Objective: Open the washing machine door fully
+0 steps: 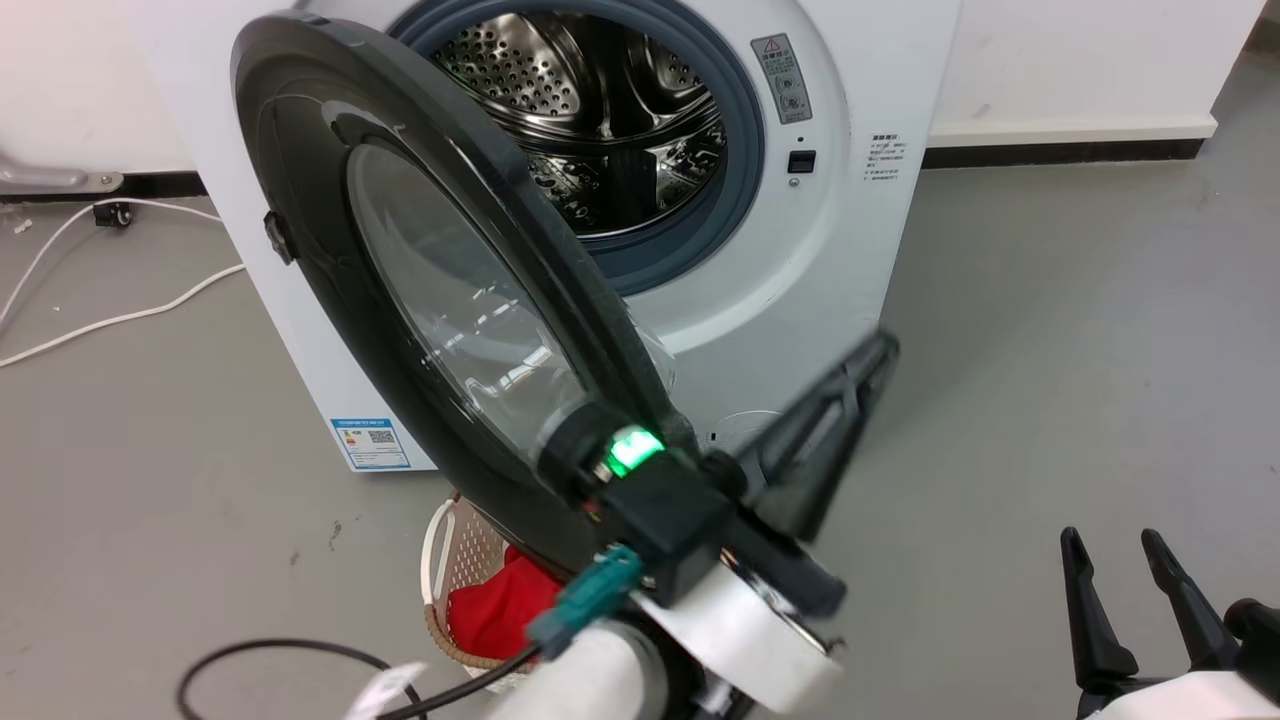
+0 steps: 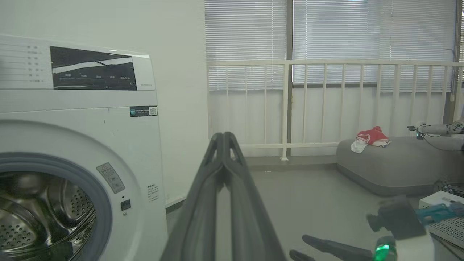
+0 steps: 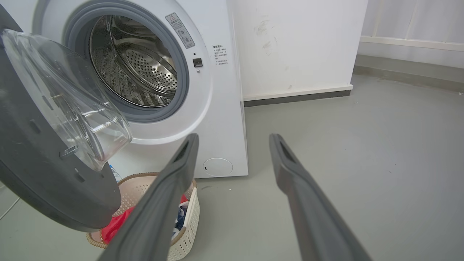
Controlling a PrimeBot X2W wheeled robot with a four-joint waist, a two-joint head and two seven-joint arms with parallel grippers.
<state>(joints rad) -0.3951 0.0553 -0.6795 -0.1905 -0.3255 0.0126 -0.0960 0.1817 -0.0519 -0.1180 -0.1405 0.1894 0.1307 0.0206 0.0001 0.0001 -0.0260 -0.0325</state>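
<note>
As washing machine door [image 1: 330,200] sits half-open | left gripper [image 2: 223,137] pinched empty, right gripper [image 3: 233,137] spread | next: push door toward 9 o'clock

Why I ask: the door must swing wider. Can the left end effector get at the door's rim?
Probably yes: the shut left end effector appears close beside the washing machine door, nothing between them, but it points away and would need turning.
</note>
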